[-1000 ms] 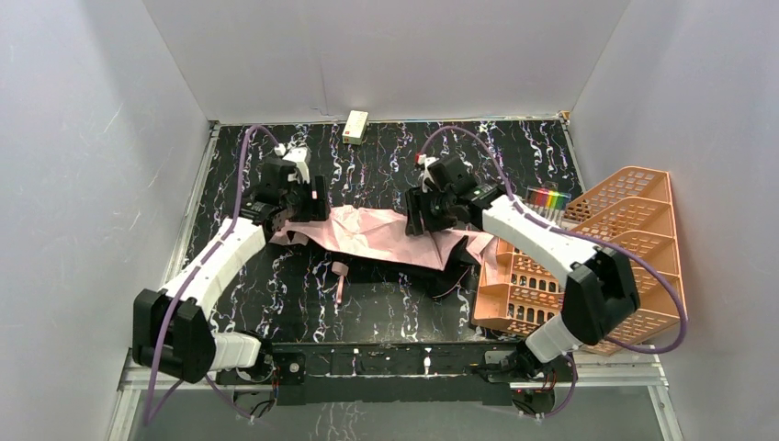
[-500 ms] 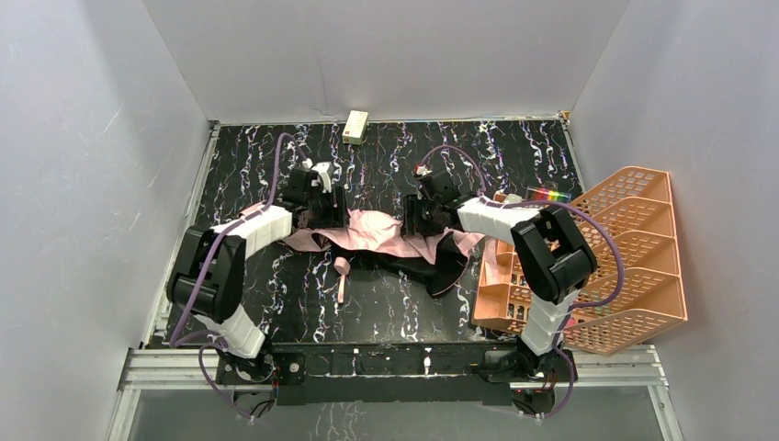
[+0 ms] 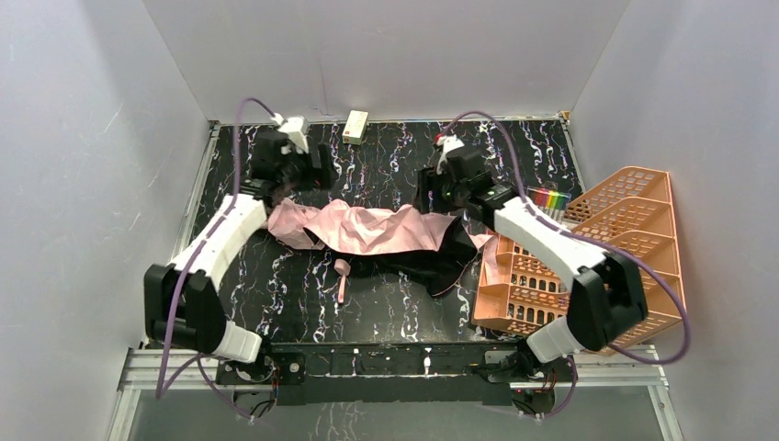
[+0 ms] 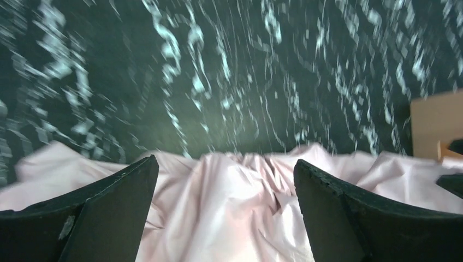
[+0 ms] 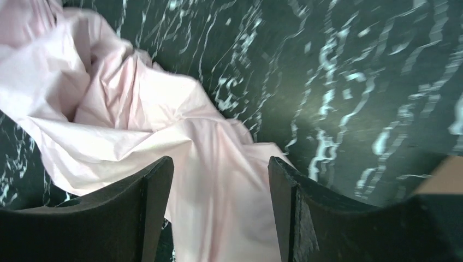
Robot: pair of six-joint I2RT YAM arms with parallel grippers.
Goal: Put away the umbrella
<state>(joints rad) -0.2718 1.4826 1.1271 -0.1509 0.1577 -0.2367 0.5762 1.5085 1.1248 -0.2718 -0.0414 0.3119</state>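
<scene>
The umbrella (image 3: 367, 230) lies collapsed on the black marbled table, pale pink fabric up, black fabric along its near and right side. Its pink strap (image 3: 341, 276) hangs toward me. My left gripper (image 3: 299, 175) is open and empty, raised above the umbrella's far left end; pink fabric (image 4: 229, 207) shows below and between its jaws. My right gripper (image 3: 439, 193) is open and empty above the far right end; pink fabric (image 5: 136, 125) lies under it. The handle is hidden.
An orange mesh rack (image 3: 606, 266) stands at the right, touching the umbrella's right end. A small cream box (image 3: 355, 126) sits at the back wall. Grey walls close in the table on three sides.
Both grippers have let go of the fabric and lifted away toward the back. The umbrella has dropped flat on the table, with more black fabric showing at the right.
</scene>
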